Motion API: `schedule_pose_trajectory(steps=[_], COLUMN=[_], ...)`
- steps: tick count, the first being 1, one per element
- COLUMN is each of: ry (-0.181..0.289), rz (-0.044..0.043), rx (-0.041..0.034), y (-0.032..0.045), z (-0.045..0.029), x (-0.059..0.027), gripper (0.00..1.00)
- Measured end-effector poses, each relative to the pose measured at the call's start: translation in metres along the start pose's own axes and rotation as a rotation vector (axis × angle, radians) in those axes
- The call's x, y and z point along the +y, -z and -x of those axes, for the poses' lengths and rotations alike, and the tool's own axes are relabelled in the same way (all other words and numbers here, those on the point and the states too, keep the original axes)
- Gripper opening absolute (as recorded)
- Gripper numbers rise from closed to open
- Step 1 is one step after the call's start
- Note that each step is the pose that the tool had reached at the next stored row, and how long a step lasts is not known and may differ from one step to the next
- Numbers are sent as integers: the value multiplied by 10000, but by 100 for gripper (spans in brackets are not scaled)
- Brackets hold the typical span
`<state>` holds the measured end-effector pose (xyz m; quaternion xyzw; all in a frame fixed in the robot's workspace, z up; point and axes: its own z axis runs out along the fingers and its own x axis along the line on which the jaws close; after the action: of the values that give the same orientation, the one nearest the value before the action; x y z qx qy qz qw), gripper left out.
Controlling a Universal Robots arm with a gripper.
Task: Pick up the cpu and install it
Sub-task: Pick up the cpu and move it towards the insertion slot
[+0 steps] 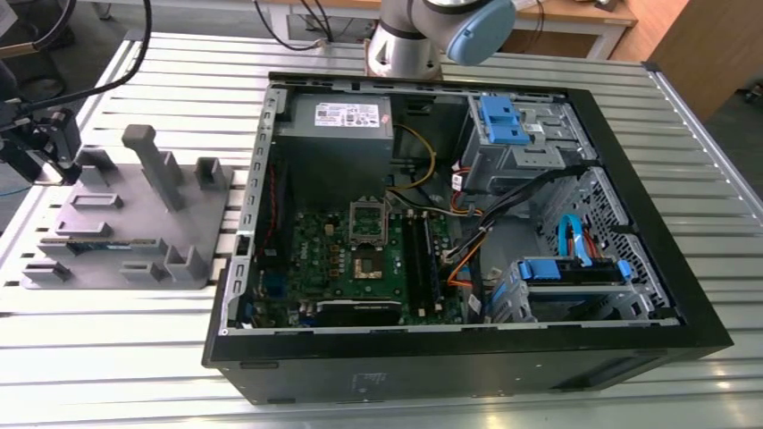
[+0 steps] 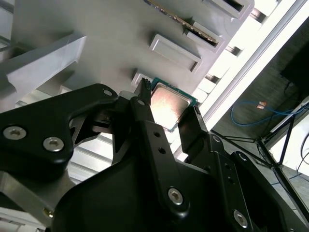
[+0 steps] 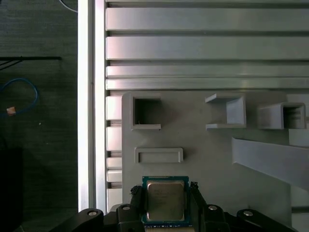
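1. Small flat square cpu (image 3: 165, 203), silver-grey metal top w/ green rim, is held in the air by the gripper, above the level of the grey plastic tray (image 3: 212, 164) w/ raised blocks. It hangs between the fingers, near one tray corner.
2. Black two-fingered gripper (image 3: 165, 189) is placed over the cpu. The fingers (image 3: 137, 199) are closed to approx. the chip's width, one set against each of two opposite cpu edges.
3. Same is recorded in the second wrist view: the cpu (image 2: 169, 107) is held betw. both black fingers, metal top facing the camera.
4. The cpu is raised off the tray.
5. In the exterior view the tray is laid on the slatted aluminium table (image 1: 120, 375), near the table edge at the exterior view's left. The gripper is seen over the tray's far corner on that side.
6. Open black computer case (image 1: 477, 371) is laid on its side on the same table, just beside the tray, at the exterior view's right. A green motherboard (image 1: 357, 268) is seen inside, well apart from the cpu.
7. Grey-and-blue arm (image 1: 417, 36) is noted behind the case's far side.
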<state>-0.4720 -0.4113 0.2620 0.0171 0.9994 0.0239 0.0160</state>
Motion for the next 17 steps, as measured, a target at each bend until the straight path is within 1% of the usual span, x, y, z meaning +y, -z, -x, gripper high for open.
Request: schedule_pose_trajectory(steps=[11,17], ry=[0,1], rz=[0,0], rx=[1,0], y=[163,222], z=[5,7], x=[8,10], gripper=[47,47])
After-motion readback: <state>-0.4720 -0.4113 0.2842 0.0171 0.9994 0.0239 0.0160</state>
